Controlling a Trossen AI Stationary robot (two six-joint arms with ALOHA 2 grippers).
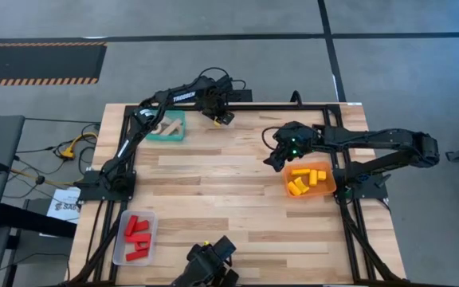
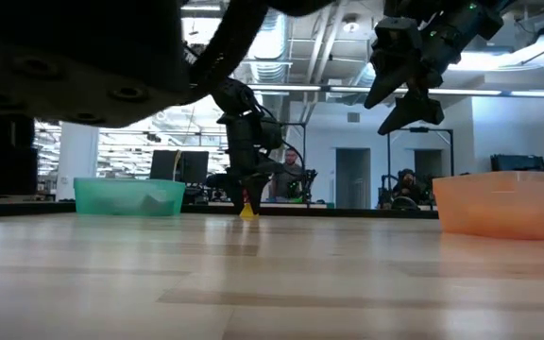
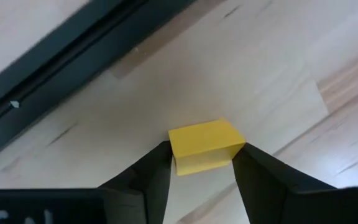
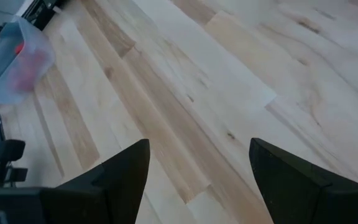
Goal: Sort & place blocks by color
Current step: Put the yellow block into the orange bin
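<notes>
Nearest us, red blocks point(image 1: 137, 237) lay in the clear tray point(image 1: 119, 249). Mid-table, the right gripper point(image 1: 275, 159) hung w/ fingers wide apart, nothing in it, just beside the orange tray point(image 1: 328, 188) of yellow blocks point(image 1: 305, 179). At the far edge, near the teal tray point(image 1: 175, 135) w/ wood blocks point(image 1: 166, 126), we saw the left gripper point(image 3: 201, 163) closed on a yellow block point(image 3: 204, 145) sitting on the table point(image 1: 229, 199).

White lettering reading "TROSSEN" runs along the left arm point(image 1: 183, 96) in the high view; no other text is legible.
</notes>
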